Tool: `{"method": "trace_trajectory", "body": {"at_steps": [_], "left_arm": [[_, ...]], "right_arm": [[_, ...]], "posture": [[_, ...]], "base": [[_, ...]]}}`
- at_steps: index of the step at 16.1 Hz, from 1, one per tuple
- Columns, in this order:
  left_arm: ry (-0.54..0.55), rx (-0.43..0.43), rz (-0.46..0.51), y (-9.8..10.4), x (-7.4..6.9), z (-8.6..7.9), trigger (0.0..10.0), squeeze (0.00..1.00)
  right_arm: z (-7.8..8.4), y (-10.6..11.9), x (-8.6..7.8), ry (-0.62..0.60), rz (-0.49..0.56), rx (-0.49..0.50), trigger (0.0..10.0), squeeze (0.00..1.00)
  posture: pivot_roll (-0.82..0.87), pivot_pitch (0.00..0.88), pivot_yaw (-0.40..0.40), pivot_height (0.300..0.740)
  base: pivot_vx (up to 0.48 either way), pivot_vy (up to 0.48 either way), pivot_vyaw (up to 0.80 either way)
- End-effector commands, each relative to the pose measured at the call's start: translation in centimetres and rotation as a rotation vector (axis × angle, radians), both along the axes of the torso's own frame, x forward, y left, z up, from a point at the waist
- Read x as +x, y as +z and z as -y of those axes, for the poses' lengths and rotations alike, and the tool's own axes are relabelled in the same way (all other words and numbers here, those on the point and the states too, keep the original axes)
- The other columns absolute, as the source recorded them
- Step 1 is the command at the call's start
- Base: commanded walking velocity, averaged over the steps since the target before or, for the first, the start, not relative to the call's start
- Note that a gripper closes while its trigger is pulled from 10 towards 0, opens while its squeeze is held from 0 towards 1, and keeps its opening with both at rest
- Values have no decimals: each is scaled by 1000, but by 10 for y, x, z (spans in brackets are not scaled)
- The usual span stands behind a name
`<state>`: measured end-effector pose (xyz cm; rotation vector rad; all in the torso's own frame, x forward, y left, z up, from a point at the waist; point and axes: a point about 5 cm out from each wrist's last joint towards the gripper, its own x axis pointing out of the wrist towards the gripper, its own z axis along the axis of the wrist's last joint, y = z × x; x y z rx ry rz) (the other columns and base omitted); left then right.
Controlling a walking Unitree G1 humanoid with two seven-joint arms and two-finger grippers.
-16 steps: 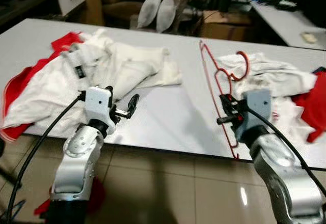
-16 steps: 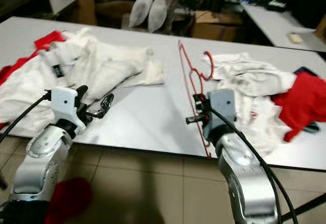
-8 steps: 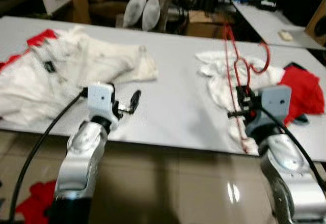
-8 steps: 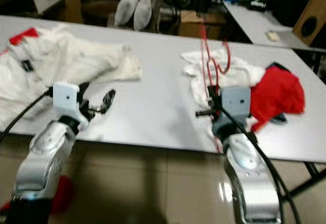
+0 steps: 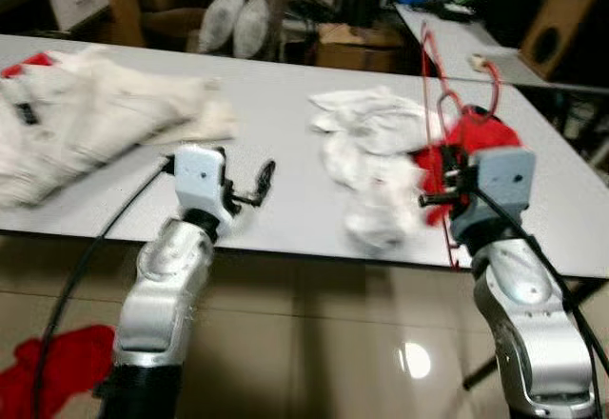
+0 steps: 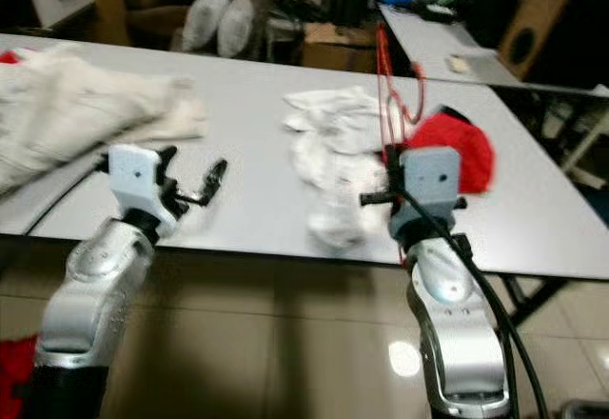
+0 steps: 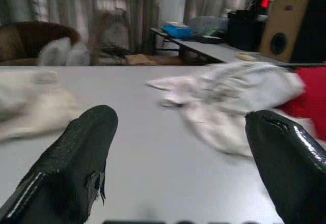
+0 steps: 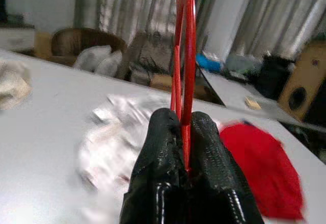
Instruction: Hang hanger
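Basically, the red hanger (image 8: 189,56) is pinched upright in the right end effector (image 8: 185,147); left end effector (image 7: 178,152) is held apart. On such thin wire, it could easily be twisted loose.

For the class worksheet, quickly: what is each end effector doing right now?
Left end effector: open, holding nothing, above the table.
Right end effector: closed on the red hanger.

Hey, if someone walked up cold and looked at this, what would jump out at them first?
Probably the red hanger, pinched upright in the right gripper at the near edge of the grey table. Next, the red garment and the crumpled white clothes lying behind it. The left gripper hovers open over bare tabletop.
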<state>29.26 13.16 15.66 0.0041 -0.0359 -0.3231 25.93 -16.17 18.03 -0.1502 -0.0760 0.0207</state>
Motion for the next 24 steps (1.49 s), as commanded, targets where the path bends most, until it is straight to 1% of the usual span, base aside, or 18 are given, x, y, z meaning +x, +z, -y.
{"method": "trace_trajectory", "body": {"at_steps": [1,3,4,5,8,10,11,13,15,16,17,18,19,20,21,22,23,24], "left_arm": [[15,12,7,3,2,-4,10000,580],[14,11,8,4,3,-3,10000,576],[-1,0,2,4,4,0,10000,502],[-10,-5,0,5,4,3,10000,435],[-34,6,15,7,3,4,10000,396],[-28,-20,10,8,5,0,10000,384],[-34,-12,8,8,6,0,10000,388],[-48,-10,-2,7,7,1,10000,384],[-52,-8,-5,7,7,2,10000,380],[-52,-8,-5,7,8,1,10000,380],[-51,-7,-7,7,8,0,10000,384],[-49,-7,-8,7,9,-1,10000,384],[-49,-7,-10,7,9,-1,10000,384],[-49,-8,-11,7,10,0,10000,384],[-50,-9,-10,7,9,0,10000,384],[-51,-9,-12,7,9,0,10000,384],[-50,-4,-16,6,9,0,10000,384],[-50,-1,-17,5,9,-1,10000,384]], "right_arm": [[-1,2,1,-12,6,5,10000,0],[0,1,0,-21,0,20,10000,0],[1,1,0,-20,6,62,10000,0],[2,1,0,-41,12,77,10000,0],[2,-5,-1,-59,-7,78,10000,0],[2,-6,-2,-71,-14,104,10000,0],[2,-6,-3,-68,-17,118,10000,0],[0,-4,-5,-42,-7,183,10000,0],[0,-4,-6,-45,-4,201,10000,0],[1,-5,-6,-71,-15,176,10000,0],[3,-5,-5,-101,-5,158,10000,0],[6,-4,-3,-145,30,168,10000,0],[7,-4,-3,-139,22,192,10000,0],[8,-3,-3,-142,15,177,10000,0],[3,-4,-4,-74,7,211,10000,0],[-1,-8,-4,-56,-36,190,10000,0],[-1,-13,-3,-70,-66,172,10000,0],[-2,-14,-3,-67,-65,194,10000,0]], "posture": [[-165,0,-52,740],[-174,0,-43,740],[-178,0,-41,740],[-177,0,-35,740],[-175,0,-25,740],[-178,0,-13,740],[-180,0,-9,740],[-186,0,1,740],[-184,0,4,740],[-185,0,6,740],[-187,0,10,740],[-188,0,13,740],[-188,0,15,740],[-188,0,15,740],[-181,0,14,740],[-180,0,11,740],[-180,0,9,740],[-180,0,9,740]], "base": [[0,-330,0],[0,-313,0],[0,0,0],[0,0,0],[0,0,0],[0,0,0],[0,0,0],[0,306,0],[0,368,0],[0,371,0],[0,371,0],[0,371,0],[0,371,0],[0,375,0],[0,416,0],[0,341,0],[0,0,-775],[0,0,-775]]}}
